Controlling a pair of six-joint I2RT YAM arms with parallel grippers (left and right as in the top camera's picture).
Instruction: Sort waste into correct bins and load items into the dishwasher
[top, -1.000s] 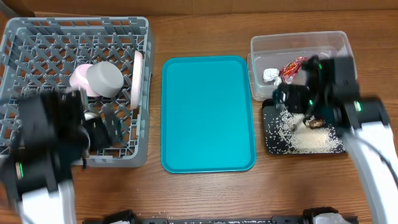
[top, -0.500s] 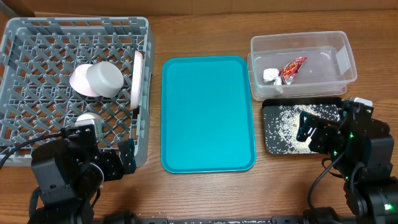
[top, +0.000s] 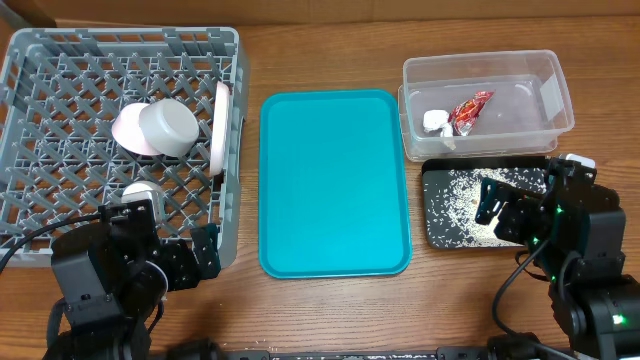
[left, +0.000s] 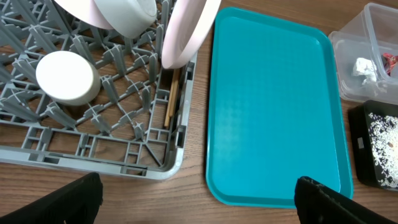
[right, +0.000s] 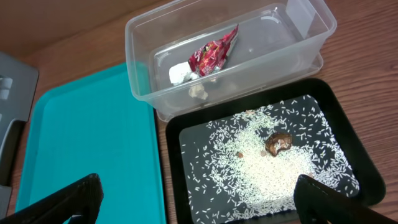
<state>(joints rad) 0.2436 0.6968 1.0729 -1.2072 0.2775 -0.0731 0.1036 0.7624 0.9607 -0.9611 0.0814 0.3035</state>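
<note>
The grey dish rack (top: 60, 75) at the left holds a white bowl (top: 166, 127), a pink plate (top: 221, 125), a white cup (top: 137, 192) and chopsticks (left: 171, 99). The clear bin (top: 540, 75) holds a red wrapper (top: 470, 108) and white scraps (top: 434, 121). The black bin (top: 437, 215) holds rice and a brown food scrap (right: 278, 143). My left gripper (left: 199, 202) is open and empty, high above the rack's front right corner. My right gripper (right: 199, 199) is open and empty above the black bin's right half.
The teal tray lies bare in the middle, also in the left wrist view (left: 273, 106) and the right wrist view (right: 87, 143). Bare wood table (top: 330, 310) runs along the front edge. The rack's front wall (left: 93, 163) lies below my left gripper.
Both arms have pulled back a little toward the front of the table. Since half a second ago they have hardly moved.
</note>
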